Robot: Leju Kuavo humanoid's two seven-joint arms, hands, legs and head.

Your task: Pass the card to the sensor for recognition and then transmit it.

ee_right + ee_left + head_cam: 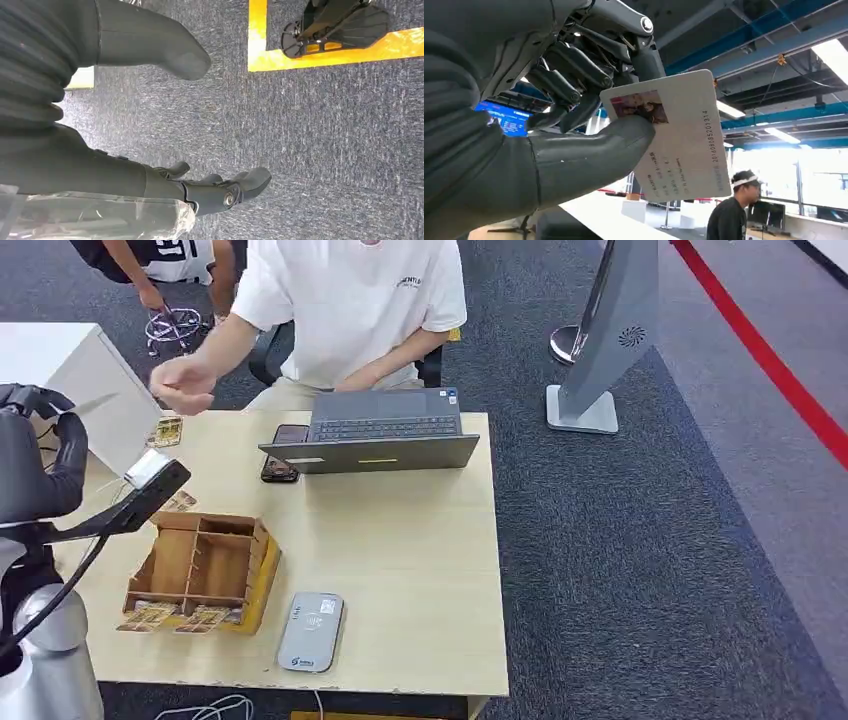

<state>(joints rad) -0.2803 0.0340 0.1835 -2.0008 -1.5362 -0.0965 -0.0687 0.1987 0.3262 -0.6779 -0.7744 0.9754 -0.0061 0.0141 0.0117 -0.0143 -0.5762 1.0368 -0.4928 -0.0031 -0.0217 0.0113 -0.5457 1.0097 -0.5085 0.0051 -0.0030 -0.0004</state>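
Left hand (574, 100) grips the card (674, 140), thumb pressed on its printed face and dark fingers behind it; card is raised off the table, photo and a printed number visible in the left wrist view. From the head view the left hand (40, 455) sits high at the left edge of the table (400, 540), and the card (95, 403) shows as a thin pale sliver just above it. Right hand (200, 187) hangs over grey carpet (325, 125), holding nothing, fingers loosely apart. Near edge of the table: grey card sensor (311, 631), lying flat. Just left of it, a wooden box with compartments (205, 565), a few cards (175, 618) lying at its front. Further back, more cards (167, 430) near the left edge, a dark phone (279, 469), then an open laptop (375, 435). Behind the table a person in a white t-shirt (350, 310) sits, one hand (182, 385) held out over the far left corner, near the robot's raised card but apart from it. Grey stand (610, 340) on the carpet to the right, red floor stripe (760, 350) beyond it.
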